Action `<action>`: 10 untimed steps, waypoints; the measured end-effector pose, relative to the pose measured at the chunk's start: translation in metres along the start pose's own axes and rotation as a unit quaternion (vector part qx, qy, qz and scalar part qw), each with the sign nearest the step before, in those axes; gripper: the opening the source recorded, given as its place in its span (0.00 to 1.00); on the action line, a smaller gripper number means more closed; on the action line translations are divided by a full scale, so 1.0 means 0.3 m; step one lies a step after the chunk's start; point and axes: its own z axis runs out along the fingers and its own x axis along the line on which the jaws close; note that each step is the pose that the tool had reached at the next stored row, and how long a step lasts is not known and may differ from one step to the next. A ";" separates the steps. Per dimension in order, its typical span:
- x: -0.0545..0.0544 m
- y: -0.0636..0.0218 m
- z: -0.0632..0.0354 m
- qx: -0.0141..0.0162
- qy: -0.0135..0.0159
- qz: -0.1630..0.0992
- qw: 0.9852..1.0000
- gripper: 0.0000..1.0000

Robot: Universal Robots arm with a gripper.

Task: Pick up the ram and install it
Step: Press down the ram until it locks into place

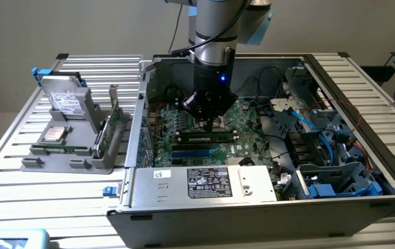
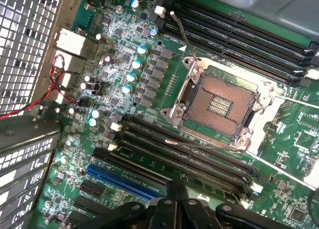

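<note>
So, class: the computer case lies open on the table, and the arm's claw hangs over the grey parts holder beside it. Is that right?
Not quite. The claw hangs inside the open case, over the motherboard, not over the grey parts holder, which stands beside the case on the exterior view's left. The exterior view shows this.

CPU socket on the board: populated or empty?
Empty. The CPU socket shows its bare contact grid, with no chip or cooler over it.

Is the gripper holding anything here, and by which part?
Nothing is held: the gripper is shut and empty above the motherboard; a ram stick sits in a slot.
</note>
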 end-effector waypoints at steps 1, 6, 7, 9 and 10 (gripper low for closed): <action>0.000 0.000 0.000 0.000 0.000 0.005 1.000 0.11; 0.000 0.000 0.000 0.001 0.000 0.031 1.000 0.11; 0.000 0.000 0.000 0.001 0.000 0.036 0.999 0.11; 0.000 0.000 0.000 0.001 0.000 0.047 0.999 0.11; 0.000 0.000 0.000 0.001 0.000 0.053 0.999 0.11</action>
